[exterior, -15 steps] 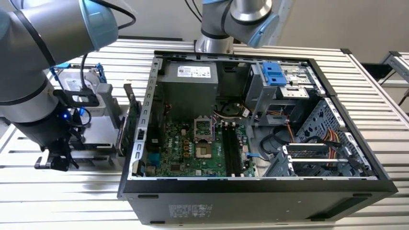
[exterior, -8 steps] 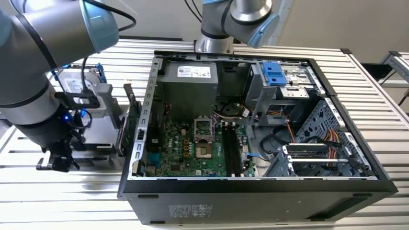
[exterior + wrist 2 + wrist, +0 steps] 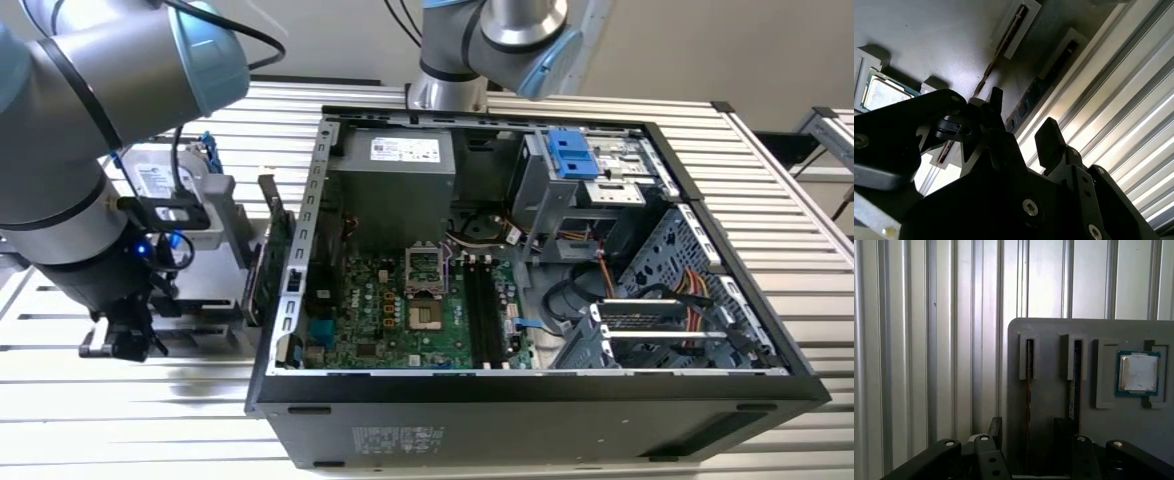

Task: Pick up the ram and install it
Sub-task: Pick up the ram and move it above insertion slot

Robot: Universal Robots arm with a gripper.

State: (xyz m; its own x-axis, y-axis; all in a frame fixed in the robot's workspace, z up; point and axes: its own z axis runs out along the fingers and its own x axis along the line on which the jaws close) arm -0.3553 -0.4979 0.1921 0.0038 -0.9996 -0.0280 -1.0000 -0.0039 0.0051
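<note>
Hanging low beside the open computer, the arm's black two-fingered gripper (image 3: 118, 342) sits over a flat grey holder plate (image 3: 1051, 400) that lies on the ribbed aluminium table (image 3: 914, 340). Its fingers (image 3: 995, 430) stand well apart, wide open, with nothing gripped. In the first wrist view the ram (image 3: 1028, 390), a slim dark circuit-board stick seen edge-on, runs straight through the gap. It stands in the plate's outermost slot, so the fingers straddle its line. Whether the tips have come level with the stick, I cannot tell.

Just outside one finger a second thin stick (image 3: 1072, 385) stands on edge in the neighbouring slot. Beyond that, a small square silver chip (image 3: 1138, 372) lies in its own recess.

Away from the gripper, toward the exterior view's right, is the black computer case (image 3: 534, 400), its side off and the green motherboard (image 3: 400, 310) showing.
</note>
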